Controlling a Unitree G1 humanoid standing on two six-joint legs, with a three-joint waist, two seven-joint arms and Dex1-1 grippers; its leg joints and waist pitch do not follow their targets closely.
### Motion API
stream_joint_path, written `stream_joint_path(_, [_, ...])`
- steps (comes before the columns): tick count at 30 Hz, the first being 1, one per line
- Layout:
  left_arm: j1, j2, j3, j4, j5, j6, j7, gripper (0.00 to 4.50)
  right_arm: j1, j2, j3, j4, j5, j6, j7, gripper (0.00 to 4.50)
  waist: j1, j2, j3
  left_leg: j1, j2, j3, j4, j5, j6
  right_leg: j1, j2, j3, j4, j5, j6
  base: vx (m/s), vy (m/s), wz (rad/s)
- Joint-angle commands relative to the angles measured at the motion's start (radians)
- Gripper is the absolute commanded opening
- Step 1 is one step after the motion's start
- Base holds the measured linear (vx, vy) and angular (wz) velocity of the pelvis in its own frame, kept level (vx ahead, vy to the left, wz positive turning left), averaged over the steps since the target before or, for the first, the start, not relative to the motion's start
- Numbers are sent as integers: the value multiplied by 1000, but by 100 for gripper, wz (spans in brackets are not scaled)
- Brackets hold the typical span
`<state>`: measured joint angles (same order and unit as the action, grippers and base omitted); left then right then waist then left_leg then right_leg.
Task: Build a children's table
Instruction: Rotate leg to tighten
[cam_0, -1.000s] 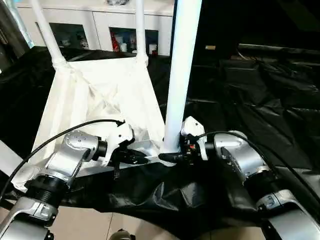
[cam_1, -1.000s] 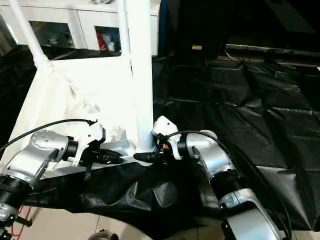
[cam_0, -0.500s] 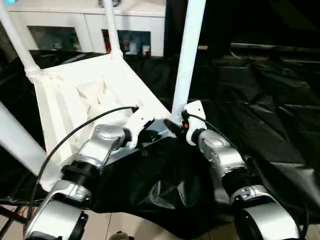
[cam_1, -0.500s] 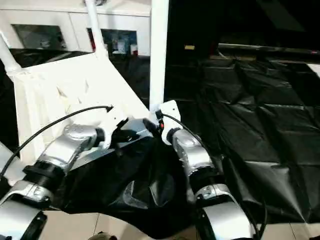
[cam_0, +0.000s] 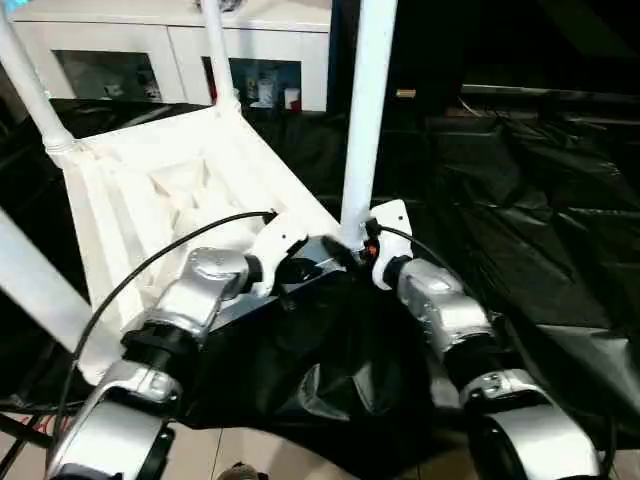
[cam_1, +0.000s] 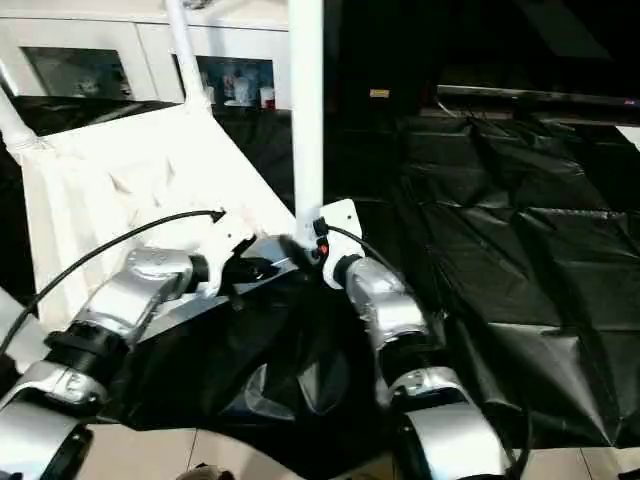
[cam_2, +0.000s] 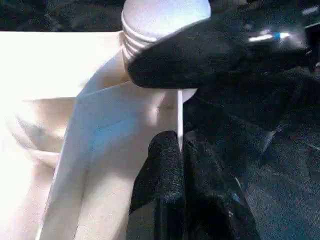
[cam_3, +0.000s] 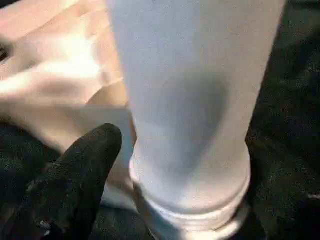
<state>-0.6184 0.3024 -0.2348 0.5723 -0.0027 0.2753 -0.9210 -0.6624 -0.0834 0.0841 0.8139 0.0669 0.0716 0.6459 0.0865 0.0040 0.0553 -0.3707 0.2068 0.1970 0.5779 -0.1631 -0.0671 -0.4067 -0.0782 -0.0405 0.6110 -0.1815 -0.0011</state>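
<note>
The children's table (cam_0: 190, 190) lies upside down on black plastic sheeting (cam_0: 520, 210), white cabinet (cam_0: 180, 45) behind it. Left gripper (cam_2: 175, 165) is pinched on the table's edge; right gripper (cam_3: 165, 165), jaws wide, straddles the nearest leg (cam_0: 365, 120).

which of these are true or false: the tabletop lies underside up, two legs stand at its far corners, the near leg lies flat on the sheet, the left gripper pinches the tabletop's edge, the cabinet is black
1. The tabletop lies underside up, ribs showing: true.
2. Two legs stand in its far corners: true.
3. The near leg lies flat on the black sheet: false, it stands upright at the near corner.
4. The left gripper is shut on the tabletop's thin edge: true.
5. The cabinet behind is black: false, it is white with glass doors.
</note>
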Motion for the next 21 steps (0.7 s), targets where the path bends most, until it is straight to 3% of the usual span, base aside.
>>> stream_joint_path(1, [10,-4,-10,-47,-35,-48,-61,0,4,-9,49,-44,-15,0,96,439,2,2,-72,13,19,-12,-62,-221,14,51,-52,32,-62,-108,-228,0,0,0])
stream_joint_path(10, [88,112,-65,-156,-71,-85,-302,0,58,-170,109,-188,19,16,403,445,17,5,-69,17,26,-9,-62,-244,21,45,-50,31,-60,-126,-242,0,0,0])
stream_joint_path(14, [108,157,-80,-170,-58,-94,-362,0,79,-204,129,-222,22,21,462,445,22,7,-67,19,26,-10,-66,-277,2,41,-52,32,-65,-186,-228,0,0,0])
stream_joint_path(15, [109,160,-76,-170,-59,-92,-366,0,85,-209,132,-234,27,29,477,417,22,7,-67,19,26,-10,-66,-279,-1,40,-51,32,-65,-186,-228,0,0,0])
stream_joint_path(21, [110,173,-73,-173,-65,-92,-375,0,101,-215,131,-266,35,52,500,369,23,6,-69,18,25,-11,-64,-262,-1,43,-51,32,-62,-153,-233,0,0,0])
